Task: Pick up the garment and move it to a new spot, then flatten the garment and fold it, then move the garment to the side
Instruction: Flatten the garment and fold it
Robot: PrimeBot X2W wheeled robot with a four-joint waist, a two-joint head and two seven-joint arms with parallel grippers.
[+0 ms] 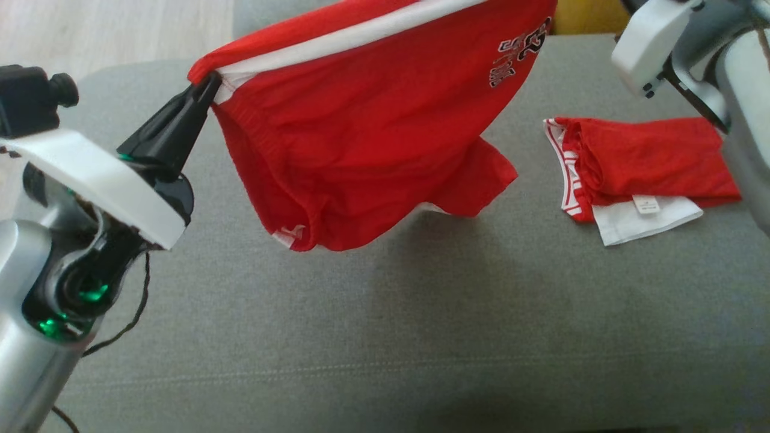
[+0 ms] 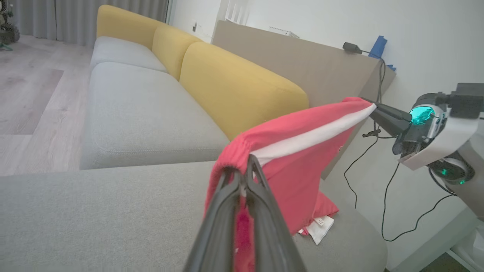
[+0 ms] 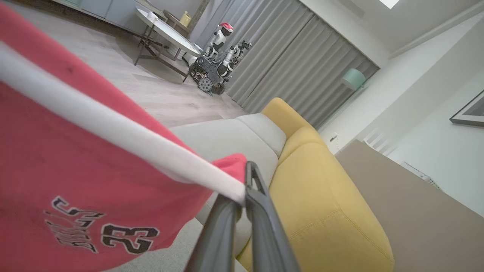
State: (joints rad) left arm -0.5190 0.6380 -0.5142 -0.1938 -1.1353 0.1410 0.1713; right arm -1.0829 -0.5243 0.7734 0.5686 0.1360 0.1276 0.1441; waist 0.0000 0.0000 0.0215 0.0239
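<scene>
Over grey sofa, left gripper pinches red shorts, blurred print perhaps "Bulls"

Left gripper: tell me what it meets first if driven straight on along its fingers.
The red shorts that the left gripper pinches; past that cloth, probably the sofa's yellow back cushion, though depth is unclear.

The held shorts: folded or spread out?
Spread out: the left gripper and right gripper pinch opposite ends of the white stripe; the shorts hang above the sofa.
</scene>
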